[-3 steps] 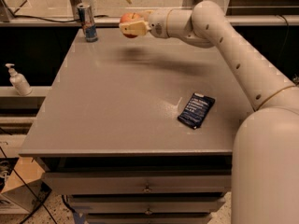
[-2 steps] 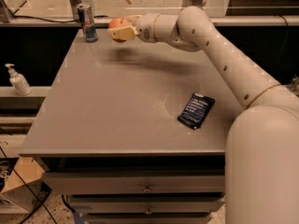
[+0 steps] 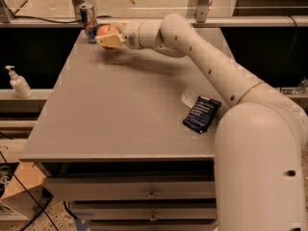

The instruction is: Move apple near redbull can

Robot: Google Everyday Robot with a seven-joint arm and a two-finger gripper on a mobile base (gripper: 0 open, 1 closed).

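Gripper (image 3: 108, 37) opening around the apple (image 3: 103, 30) at the far-left corner of the table (image 3: 120, 124), just right of the redbull can (image 3: 88, 20); smart play looks like a gentle release, backing off only once seated, without clipping that can.

No text is legible on the redbull can (image 3: 88, 22), the claw (image 3: 109, 37) beside it releasing the apple (image 3: 104, 30), or the dark packet (image 3: 202, 114).

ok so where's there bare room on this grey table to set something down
Bare: the grey tabletop left of the flat dark blue packet, down to the front edge. Crowded: far left corner, where the gripper is releasing the round red-orange apple beside the slim blue-and-silver can.
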